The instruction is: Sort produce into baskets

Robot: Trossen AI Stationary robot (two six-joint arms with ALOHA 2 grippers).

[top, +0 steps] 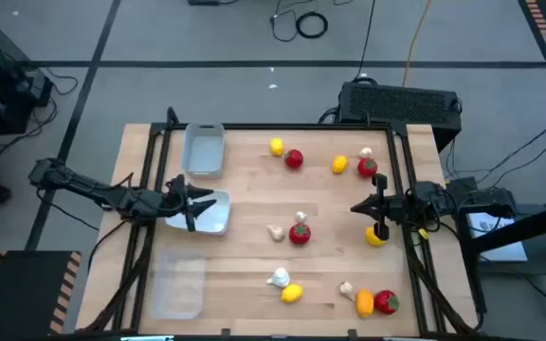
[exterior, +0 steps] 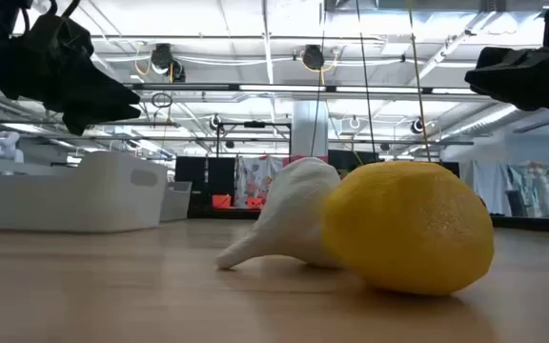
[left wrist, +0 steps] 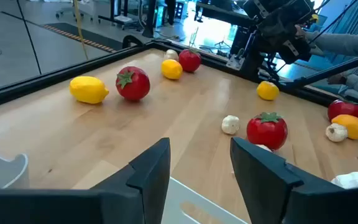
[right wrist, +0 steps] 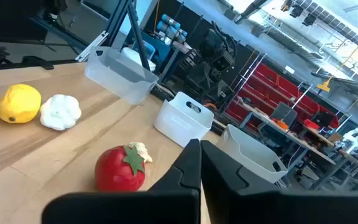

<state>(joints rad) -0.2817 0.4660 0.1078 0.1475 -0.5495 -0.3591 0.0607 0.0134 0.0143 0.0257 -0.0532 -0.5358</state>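
Note:
Produce lies scattered over the wooden table: red round fruits (top: 300, 233), yellow lemons (top: 292, 293), an orange one (top: 365, 302) and whitish garlic bulbs (top: 279, 278). Three baskets stand along the left side: a greyish one (top: 205, 150), a white one (top: 211, 216) and a clear one (top: 178, 284). My left gripper (left wrist: 197, 168) hovers open over the white basket with nothing between its fingers. My right gripper (right wrist: 199, 152) is shut and holds nothing. It hangs above the table's right part and points toward a red fruit (right wrist: 120, 168).
A lemon (top: 375, 237) lies under my right wrist. Close to the low camera sit a lemon (exterior: 408, 229) and a garlic bulb (exterior: 289, 224), touching each other. Dark rails frame the table's left, right and far edges. Bare wood shows between the baskets and the middle produce.

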